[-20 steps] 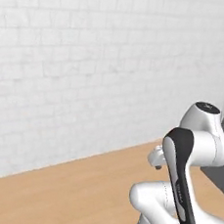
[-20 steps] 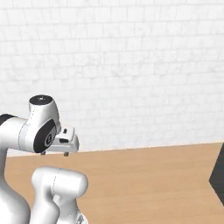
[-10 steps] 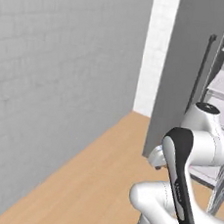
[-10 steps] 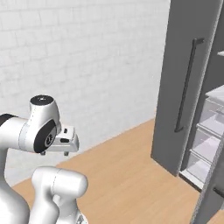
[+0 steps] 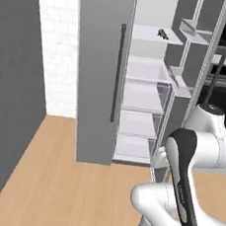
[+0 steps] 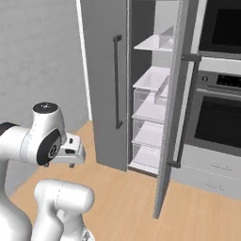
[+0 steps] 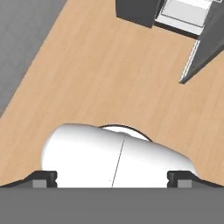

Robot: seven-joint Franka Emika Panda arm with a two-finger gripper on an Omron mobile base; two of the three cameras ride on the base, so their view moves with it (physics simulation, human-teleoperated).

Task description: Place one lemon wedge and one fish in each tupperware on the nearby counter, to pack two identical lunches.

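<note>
Gripper (image 7: 112, 179) open, empty, tips wide apart at hand view's bottom, over wood floor (image 7: 100, 70). Left base view upper right: small dark fish (image 5: 163, 34) on fridge shelf (image 5: 148, 37). Right base view: oven (image 6: 216, 117) at right. No legible writing.

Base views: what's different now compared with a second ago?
The base has turned, so the whole picture shifted: the white brick wall gave way to an open fridge with a grey door, and an oven beside it. A small dark item sits on an upper shelf. The arm kept its tucked pose and the pincer stayed open, holding nothing.
</note>
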